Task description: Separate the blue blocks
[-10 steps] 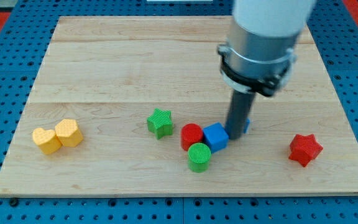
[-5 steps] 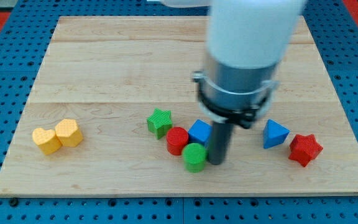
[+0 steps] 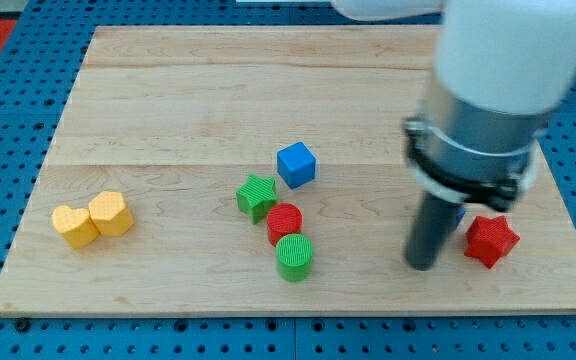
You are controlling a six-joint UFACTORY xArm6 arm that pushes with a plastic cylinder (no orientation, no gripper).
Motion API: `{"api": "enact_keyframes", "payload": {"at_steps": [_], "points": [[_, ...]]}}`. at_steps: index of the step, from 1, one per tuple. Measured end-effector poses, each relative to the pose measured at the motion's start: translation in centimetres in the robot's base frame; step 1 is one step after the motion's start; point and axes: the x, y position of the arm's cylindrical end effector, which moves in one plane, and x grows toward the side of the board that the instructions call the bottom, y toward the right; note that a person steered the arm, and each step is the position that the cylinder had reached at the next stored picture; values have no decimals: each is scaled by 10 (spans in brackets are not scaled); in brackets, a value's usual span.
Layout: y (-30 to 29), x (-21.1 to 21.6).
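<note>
Now, your blue cube (image 3: 296,164) sits on the wooden board (image 3: 168,100) just up and to the view's right of the green star (image 3: 257,196), near it but not touching as far as you can see. The other blue block (image 3: 459,214) is almost wholly hidden behind the rod; you get only a sliver of blue at the rod's right edge, just left of the red star (image 3: 491,240), so you cannot read its shape. The two blues already lie well apart.

There are no jaws here to be apart or together: the arm ends in a plain dark rod, and my tip (image 3: 421,265) rests on the board at the view's lower right, just left of the red star and below the hidden blue piece, far from the blue cube.

Judging by their look, these are small, rigid, ribbed plastic blocks, light enough to slide at a touch and to spin if you push off-centre. You cannot grasp them; press squarely against the middle of a flat face of the cube, and expect it to skid easily on the smooth wood.

Count them: two blue blocks, two red (the star and a red cylinder (image 3: 285,222)), two green (the star and a green cylinder (image 3: 294,257)), and two yellow blocks (image 3: 92,219), a heart and a hexagon, touching each other at the view's left. Eight in all.
</note>
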Motion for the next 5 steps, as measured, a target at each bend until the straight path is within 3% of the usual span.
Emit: {"api": "enact_keyframes", "payload": {"at_steps": [1,3,4,5], "points": [[17,-30],[-102,-142],[-112,-152],[-86,-142]]}}
